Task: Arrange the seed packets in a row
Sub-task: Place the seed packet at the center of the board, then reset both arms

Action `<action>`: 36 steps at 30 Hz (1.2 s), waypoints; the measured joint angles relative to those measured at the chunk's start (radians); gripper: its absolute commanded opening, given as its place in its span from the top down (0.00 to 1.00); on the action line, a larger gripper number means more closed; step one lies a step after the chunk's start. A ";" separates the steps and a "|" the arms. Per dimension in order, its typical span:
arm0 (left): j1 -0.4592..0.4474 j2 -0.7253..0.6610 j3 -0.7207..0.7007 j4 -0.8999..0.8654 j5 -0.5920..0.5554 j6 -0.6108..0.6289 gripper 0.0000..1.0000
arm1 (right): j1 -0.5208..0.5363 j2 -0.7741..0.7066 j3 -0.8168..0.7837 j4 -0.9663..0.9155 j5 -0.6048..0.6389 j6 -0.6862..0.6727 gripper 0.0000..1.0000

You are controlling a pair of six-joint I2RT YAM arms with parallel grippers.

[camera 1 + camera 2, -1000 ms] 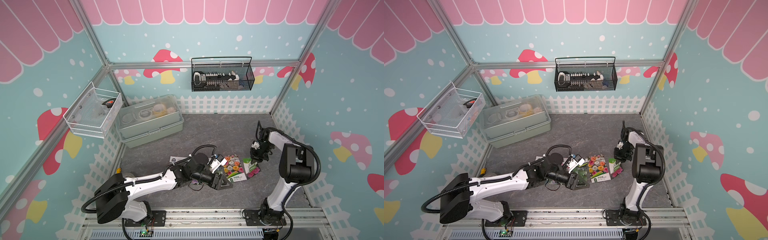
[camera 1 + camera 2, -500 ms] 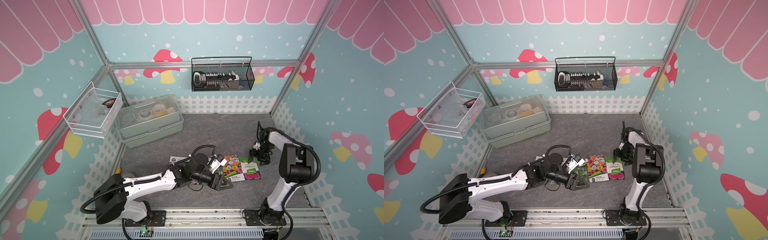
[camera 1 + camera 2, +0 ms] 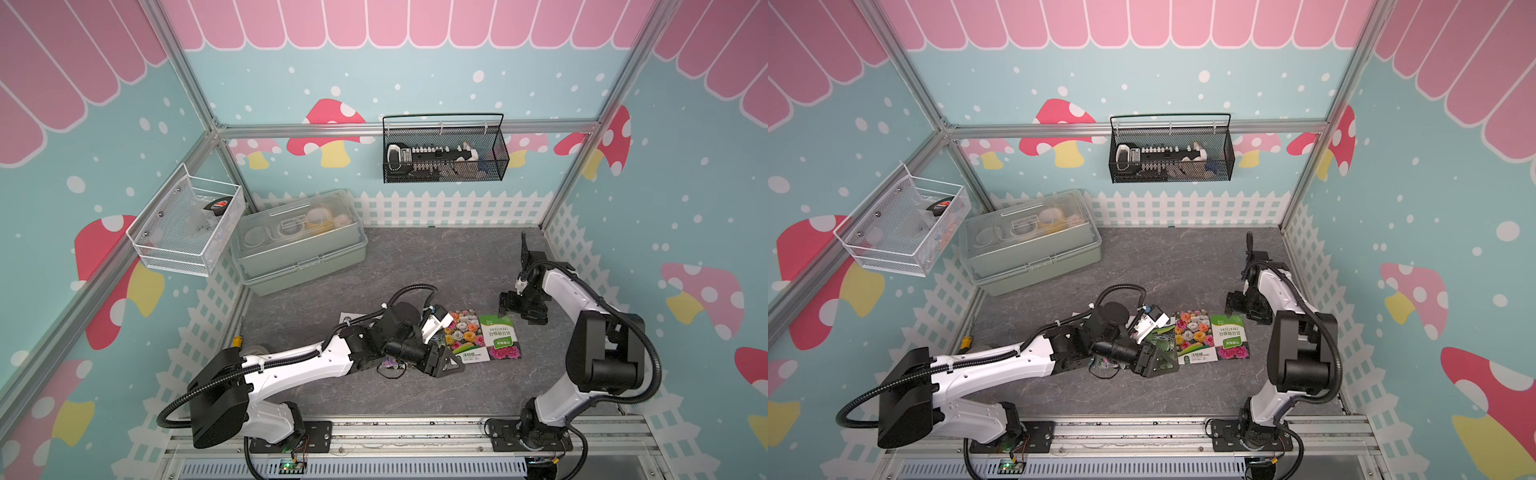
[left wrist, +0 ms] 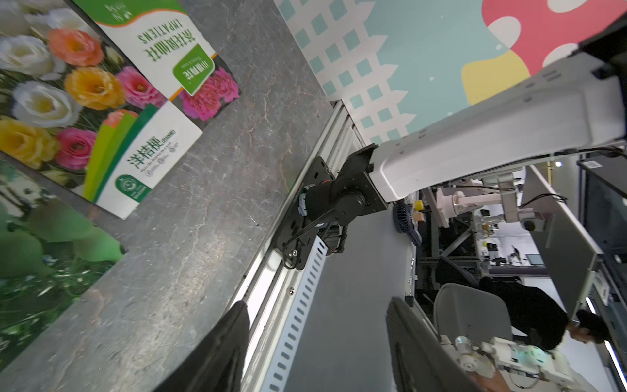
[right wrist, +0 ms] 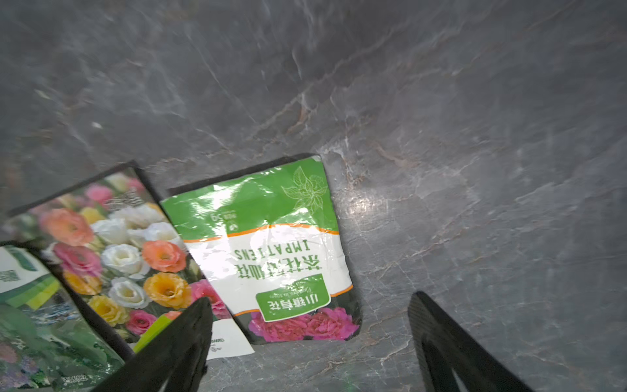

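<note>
Two seed packets lie flat side by side on the grey floor: one with many-coloured blooms (image 3: 463, 338) (image 5: 118, 254) (image 4: 78, 101) and a green-and-white one marked IMPATIENS (image 3: 500, 343) (image 5: 271, 244) (image 4: 176, 51). A green leafy packet (image 3: 1160, 338) (image 4: 40, 254) lies to their left, partly under my left gripper (image 3: 446, 363) (image 4: 315, 339), which is open and holds nothing. A purple-flowered packet (image 3: 390, 363) peeks from under the left arm. My right gripper (image 3: 519, 309) (image 5: 312, 339) hovers open just behind the IMPATIENS packet, clear of it.
A pale green lidded box (image 3: 297, 245) stands at the back left. A white wire basket (image 3: 187, 228) and a black mesh basket (image 3: 444, 153) hang on the walls. A yellow-handled tool (image 3: 238, 341) lies by the left fence. The metal rail (image 3: 374, 424) runs along the front.
My right gripper opened and let go of the IMPATIENS packet, which now lies flat beside the many-coloured one, and drew back from it. My left gripper opened a little wider.
</note>
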 measured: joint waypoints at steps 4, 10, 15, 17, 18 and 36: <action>0.096 0.001 0.106 -0.101 -0.071 0.013 0.26 | 0.036 -0.104 -0.010 0.073 0.019 0.013 0.08; 0.337 0.029 0.245 -0.220 -0.199 0.014 0.23 | 0.060 -0.239 -0.101 0.201 0.048 0.014 0.05; 0.509 0.074 0.282 -0.261 -0.284 0.021 0.23 | 0.081 -0.370 -0.247 0.333 0.095 0.025 0.02; 0.558 0.084 0.281 -0.267 -0.332 0.043 0.23 | 0.092 -0.439 -0.312 0.391 0.121 0.030 0.01; 0.581 0.086 0.276 -0.262 -0.372 0.060 0.23 | 0.097 -0.476 -0.344 0.418 0.135 0.033 0.01; 0.946 -0.016 -0.276 0.293 -0.926 0.496 0.17 | 0.185 -0.658 -0.657 0.825 0.486 0.046 0.01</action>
